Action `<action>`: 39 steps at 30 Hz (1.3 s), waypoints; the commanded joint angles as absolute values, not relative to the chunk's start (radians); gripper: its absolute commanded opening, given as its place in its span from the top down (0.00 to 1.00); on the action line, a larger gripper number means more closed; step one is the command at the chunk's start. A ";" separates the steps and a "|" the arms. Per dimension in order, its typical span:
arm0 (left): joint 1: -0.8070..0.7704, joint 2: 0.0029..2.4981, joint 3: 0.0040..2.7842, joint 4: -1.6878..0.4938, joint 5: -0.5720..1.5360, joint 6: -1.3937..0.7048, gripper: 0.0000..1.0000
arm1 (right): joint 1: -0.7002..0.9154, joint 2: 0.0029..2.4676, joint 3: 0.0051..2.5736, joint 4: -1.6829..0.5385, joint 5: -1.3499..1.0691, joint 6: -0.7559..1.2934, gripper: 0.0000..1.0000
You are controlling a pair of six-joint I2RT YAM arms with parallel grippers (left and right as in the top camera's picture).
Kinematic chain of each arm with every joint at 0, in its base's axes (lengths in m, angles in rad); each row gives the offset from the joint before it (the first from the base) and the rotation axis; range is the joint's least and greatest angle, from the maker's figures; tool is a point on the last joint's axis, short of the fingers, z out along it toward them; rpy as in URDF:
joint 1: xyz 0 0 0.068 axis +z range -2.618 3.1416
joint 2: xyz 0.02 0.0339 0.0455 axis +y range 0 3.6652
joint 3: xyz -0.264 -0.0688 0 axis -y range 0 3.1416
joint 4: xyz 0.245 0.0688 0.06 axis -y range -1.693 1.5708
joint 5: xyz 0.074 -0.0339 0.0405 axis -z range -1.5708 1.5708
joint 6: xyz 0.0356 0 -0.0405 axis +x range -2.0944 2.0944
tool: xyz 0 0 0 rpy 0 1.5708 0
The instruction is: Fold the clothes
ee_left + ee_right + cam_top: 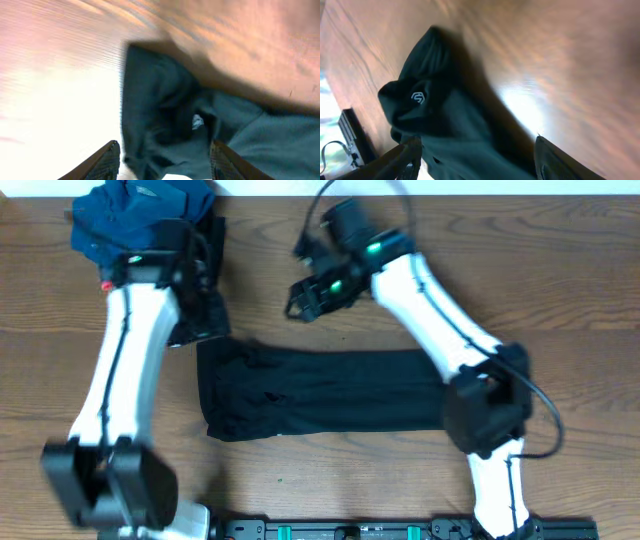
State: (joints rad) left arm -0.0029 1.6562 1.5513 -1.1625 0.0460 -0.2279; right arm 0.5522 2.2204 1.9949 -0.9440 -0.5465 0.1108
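A black garment [320, 392] lies folded into a long band across the middle of the table. My left gripper [205, 328] is open just above the garment's upper left corner. In the left wrist view its fingers [165, 162] are spread wide, with dark cloth [165, 110] below and between them. My right gripper [303, 300] is open above bare wood, beyond the garment's top edge. In the right wrist view its fingers [477, 160] are wide apart over dark cloth with a small white logo [417, 97]. Neither gripper holds anything.
A heap of blue clothes [140, 215] sits at the far left corner, beside my left arm. The wooden table [560, 290] runs wide to the right. The arm bases stand along the near edge [350, 530].
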 commanded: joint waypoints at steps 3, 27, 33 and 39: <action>0.087 1.482 1.553 -1.176 -0.046 -0.276 0.34 | 0.596 2.296 1.993 -0.892 -0.717 0.137 0.30; 0.191 1.289 1.553 -1.252 -0.045 -0.275 0.21 | 0.713 2.452 1.993 -0.775 -0.894 0.020 0.51; 0.191 1.289 1.553 -1.253 -0.046 -0.275 0.20 | 0.729 2.452 1.993 -0.777 -0.868 0.022 0.78; 0.191 1.289 1.553 -1.253 -0.046 -0.275 0.21 | 0.714 2.452 2.005 -0.818 -0.732 0.021 0.87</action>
State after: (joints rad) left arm 0.1875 1.2942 1.5513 -1.2503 -0.0334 -0.2661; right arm 0.7223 2.4470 1.9942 -0.8001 -0.8101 0.0322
